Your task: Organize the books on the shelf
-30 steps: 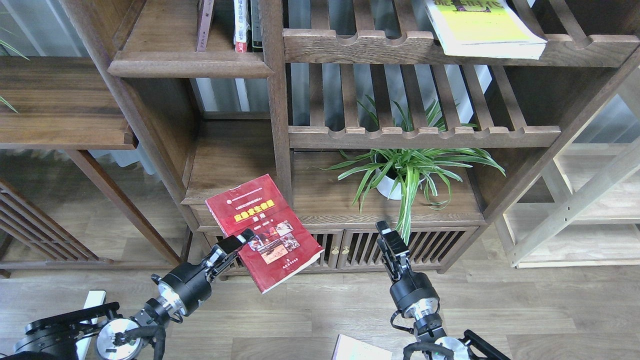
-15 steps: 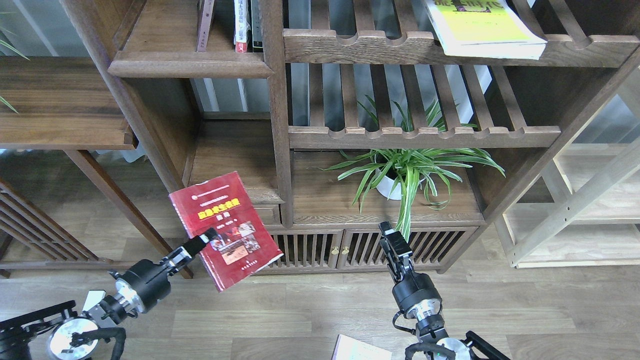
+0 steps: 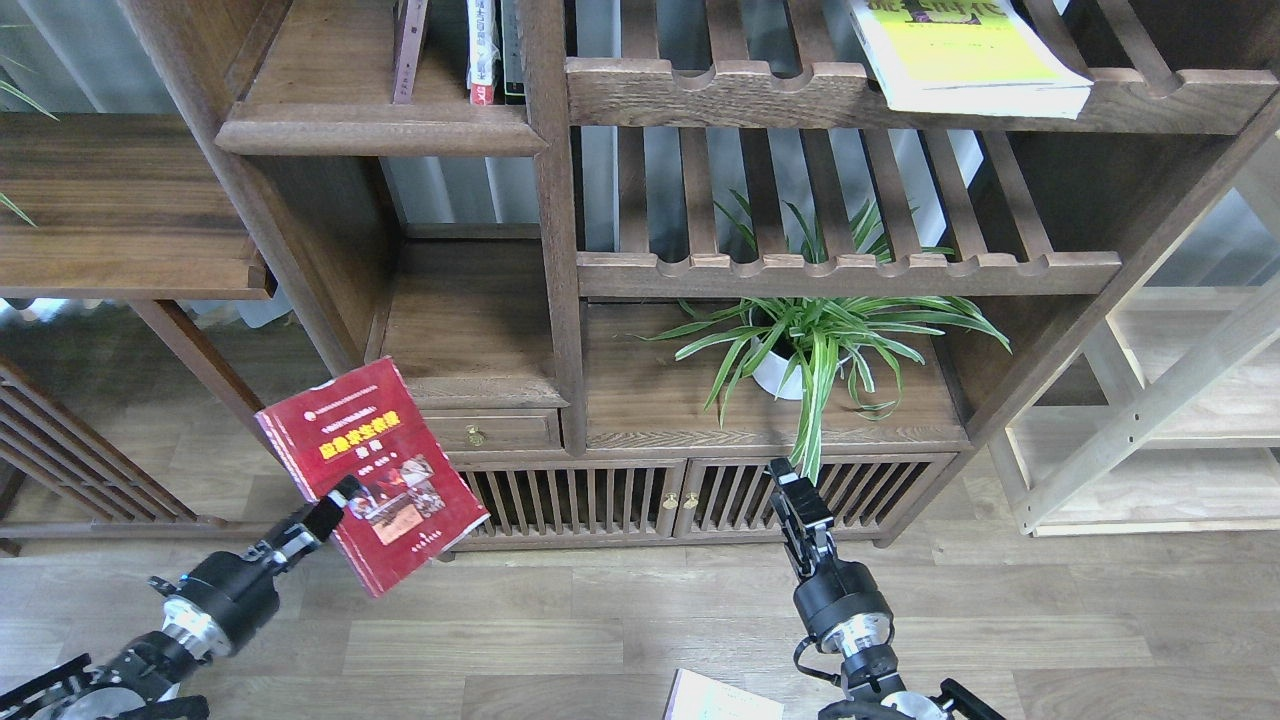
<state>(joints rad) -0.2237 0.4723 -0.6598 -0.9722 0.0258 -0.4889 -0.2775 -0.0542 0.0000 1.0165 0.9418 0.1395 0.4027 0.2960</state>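
Observation:
My left gripper point(image 3: 338, 500) is shut on the left edge of the red book point(image 3: 385, 462) with small photos and holds it in the air, tilted, in front of the bookcase's lower left. The thick yellow-green book point(image 3: 960, 55) lies on the top slatted rack at the upper right. A corner of the pale lavender-white book point(image 3: 715, 700) shows at the bottom edge. The solid dark-brown shelf point(image 3: 375, 125) at the upper left carries thin upright spines. My right gripper point(image 3: 790, 490) is low in front of the cabinet doors, seen end-on.
A potted spider plant point(image 3: 815, 345) stands on the lower right board. A lower solid board point(image 3: 470, 320) sits above a small drawer point(image 3: 490, 430). Slatted racks point(image 3: 845, 270) fill the right half. Pale light-wood shelving point(image 3: 1150, 420) stands at the far right. A dark wooden table point(image 3: 120, 210) is left.
My left arm has pulled back down and to the left, carrying the red book away from the lower board. My right gripper has sunk slightly.

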